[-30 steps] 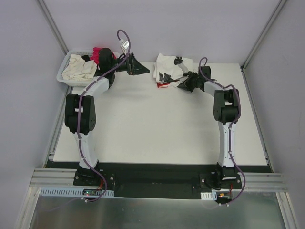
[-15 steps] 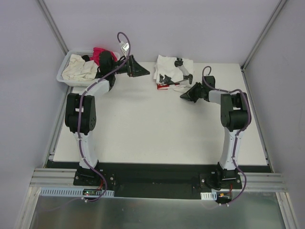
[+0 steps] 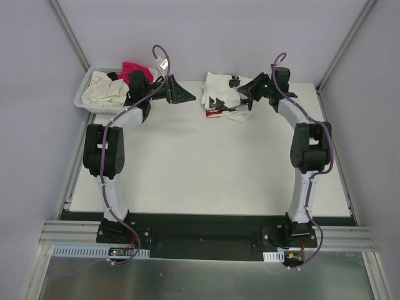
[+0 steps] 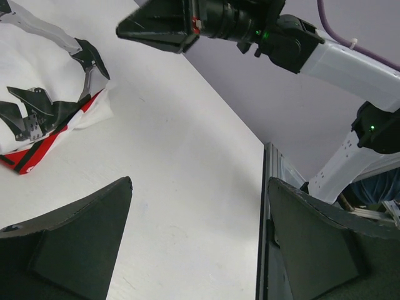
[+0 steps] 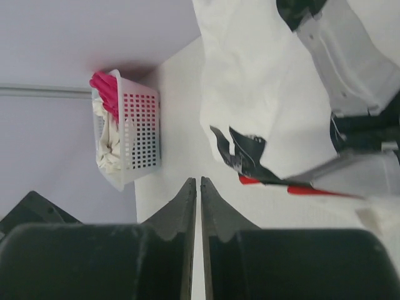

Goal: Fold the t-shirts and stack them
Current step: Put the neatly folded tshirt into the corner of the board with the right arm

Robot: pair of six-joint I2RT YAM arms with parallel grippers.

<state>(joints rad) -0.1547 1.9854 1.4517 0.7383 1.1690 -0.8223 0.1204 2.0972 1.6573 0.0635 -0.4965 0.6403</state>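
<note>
The folded shirts lay in a small stack at the far edge of the table, a little right of its middle, with a white one with dark print on top and a red-trimmed edge showing beneath it. The right gripper hung just beside the stack's right side, its jaws drawn almost together with only a thin slit between them and nothing in it. From its own camera the cloth lay ahead of the fingertips, not between them, so it seemed to be clear of the pile rather than holding it, perhaps placed there to press or tidy the top fold. The left gripper was spread wide and empty, raised over the table between the stack and the basket at the far left corner, pointing toward the stack – a pose that suited a reach either way. In the basket a cream shirt and a magenta shirt sat crumpled and unfolded – so by my reading the job was only partly through, with another shirt to be lifted out and spread on the table in front of the arms
</note>
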